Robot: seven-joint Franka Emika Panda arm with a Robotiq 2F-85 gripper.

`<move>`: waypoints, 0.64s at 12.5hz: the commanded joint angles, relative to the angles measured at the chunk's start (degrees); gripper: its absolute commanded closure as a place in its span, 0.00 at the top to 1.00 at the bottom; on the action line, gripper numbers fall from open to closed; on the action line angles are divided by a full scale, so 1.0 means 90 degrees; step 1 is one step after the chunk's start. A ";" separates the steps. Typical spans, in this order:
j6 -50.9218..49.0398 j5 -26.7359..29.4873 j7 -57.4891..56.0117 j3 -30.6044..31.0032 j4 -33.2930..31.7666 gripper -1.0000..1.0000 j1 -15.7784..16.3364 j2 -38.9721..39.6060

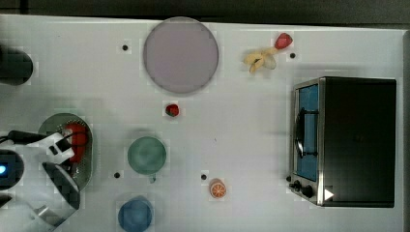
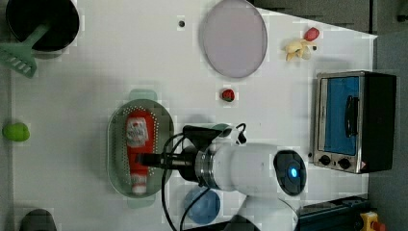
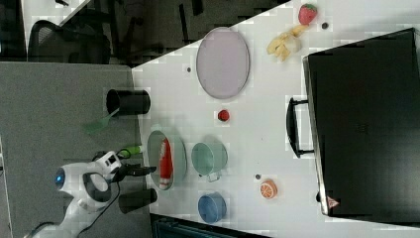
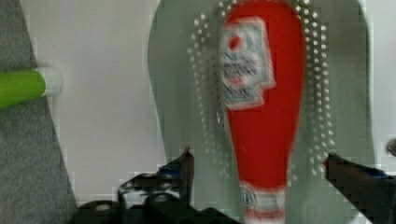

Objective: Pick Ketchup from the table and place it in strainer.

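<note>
In the wrist view the gripper [image 4: 259, 179] has its fingers [image 4: 184, 170] spread wide and released, one on each side of the ketchup's [image 4: 266, 116] narrow neck with clear gaps between; they hold nothing and touch nothing.

The ketchup lies flat along the strainer's [image 4: 177, 93] dotted bottom. It is a red squeeze bottle with a white label on its broad end, tapering to a white cap.

Going across the left view from its left: a green bottle [image 2: 16, 131] sits at the bench [image 2: 96, 62] edge. Next comes the pale green oval strainer [image 2: 115, 144] with the ketchup [image 2: 137, 144] inside, its cap toward the left view's bottom. The gripper [image 2: 144, 159] hangs over the neck. Well to the right stands a toaster oven [image 2: 353, 120].
</note>
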 commanded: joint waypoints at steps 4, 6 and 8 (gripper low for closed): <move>-0.0678 -0.0077 0.0378 -0.0130 0.0083 1.00 -0.0417 -0.0745; -0.1587 -0.0077 0.0377 -0.0220 0.0085 1.00 -0.0764 -0.1299; -0.2191 -0.0077 0.0361 -0.0466 0.0085 1.00 -0.1126 -0.1918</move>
